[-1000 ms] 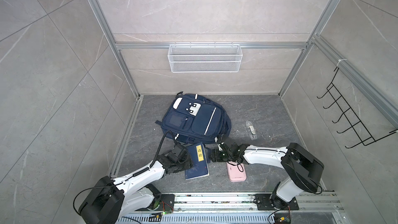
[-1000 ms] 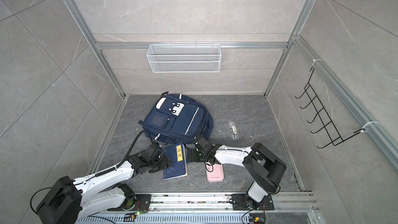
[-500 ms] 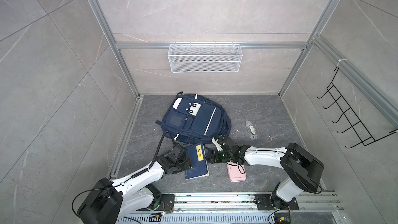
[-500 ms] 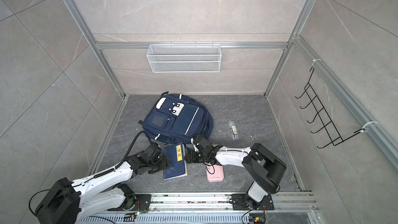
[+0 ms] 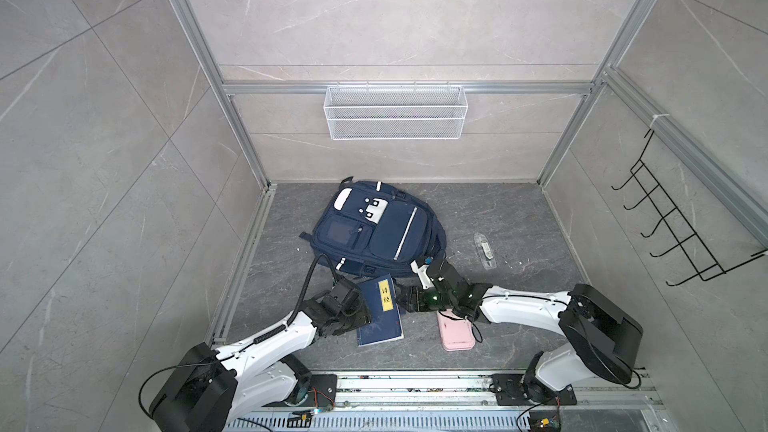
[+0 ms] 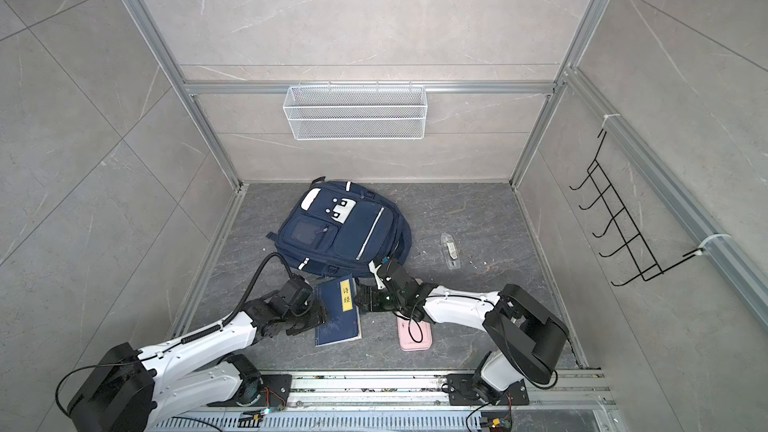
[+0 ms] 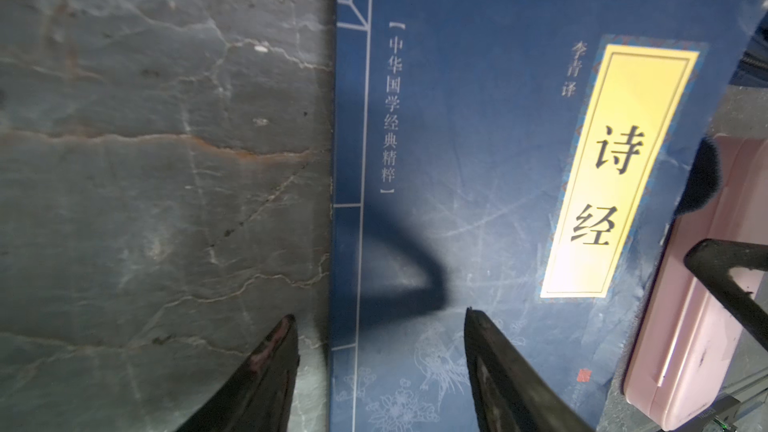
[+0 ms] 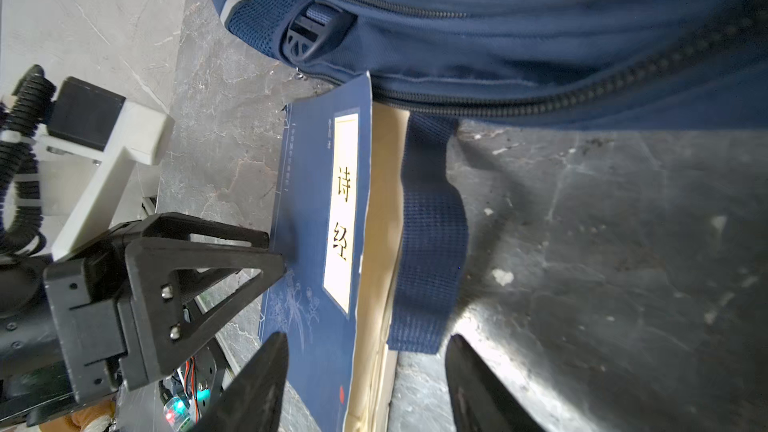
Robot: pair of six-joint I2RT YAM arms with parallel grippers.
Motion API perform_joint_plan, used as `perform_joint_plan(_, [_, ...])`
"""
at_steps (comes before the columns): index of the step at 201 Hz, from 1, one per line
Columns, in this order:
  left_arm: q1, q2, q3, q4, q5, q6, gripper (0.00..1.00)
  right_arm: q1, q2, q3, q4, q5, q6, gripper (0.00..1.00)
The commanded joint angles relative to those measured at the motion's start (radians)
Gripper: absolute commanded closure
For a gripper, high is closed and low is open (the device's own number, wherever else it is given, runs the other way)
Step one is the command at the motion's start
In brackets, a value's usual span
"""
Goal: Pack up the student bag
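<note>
The student bag (image 5: pixel 374 230) lies flat on the floor (image 5: pixel 515 218), straight beyond the book (image 5: pixel 382 324), whose long axis points at it, far end against its base. My left jaws stand spread astride the spine edge, my right jaws spread astride the page edge — the left pair nearer.

You're looking into a booth lined with large pale grey tiles (thinly veined, like marble): a back wall (image 5: pixel 395 14), a left wall (image 5: pixel 83 160) and a right wall (image 5: pixel 706 56). Aluminium profiles (image 5: pixel 199 56) frame the corners and cross the back wall, and a white wire basket (image 5: pixel 395 118) hangs from that crossbar at its middle. A black wire hook rack (image 5: pixel 673 234) hangs on the right wall. The floor (image 5: pixel 498 209) is darker grey stone with pale cracks and white flecks. A metal track (image 5: pixel 415 384) runs along its near edge. The light is soft and even.
</note>
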State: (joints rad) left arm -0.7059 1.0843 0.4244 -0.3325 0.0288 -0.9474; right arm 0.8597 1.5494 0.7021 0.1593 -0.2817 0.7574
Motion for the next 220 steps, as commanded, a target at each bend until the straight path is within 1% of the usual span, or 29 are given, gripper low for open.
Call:
perform_joint_plan(1, [0.002,0.028,-0.033,-0.079,0.025,-0.021,0.34,0.006,0.077,0.056,-0.01,-0.034,0.008,0.38])
perform_joint_plan(56, [0.002,-0.004,-0.038,-0.081,0.025,-0.022,0.34,0.009,0.196,0.118,-0.016,-0.052,0.013,0.44])
perform_joint_plan(102, [0.002,0.0,-0.037,-0.079,0.025,-0.021,0.34,0.05,0.269,0.189,-0.066,-0.039,-0.009,0.48])
perform_joint_plan(126, [0.002,-0.006,-0.042,-0.071,0.029,-0.02,0.34,0.09,0.297,0.234,-0.143,-0.007,-0.042,0.58])
perform_joint_plan(143, [0.002,-0.017,-0.048,-0.057,0.04,-0.02,0.34,0.103,0.298,0.234,-0.172,0.003,-0.056,0.64])
perform_joint_plan(150, [0.002,-0.023,-0.05,-0.054,0.045,-0.02,0.34,0.105,0.294,0.228,-0.178,0.005,-0.058,0.66])
perform_joint_plan(178, [0.002,-0.051,-0.064,-0.057,0.051,-0.025,0.34,0.116,0.278,0.205,-0.206,0.0,-0.069,0.67])
perform_joint_plan(220, [0.002,-0.074,-0.088,-0.043,0.081,-0.042,0.34,0.151,0.286,0.216,-0.249,0.012,-0.083,0.66])
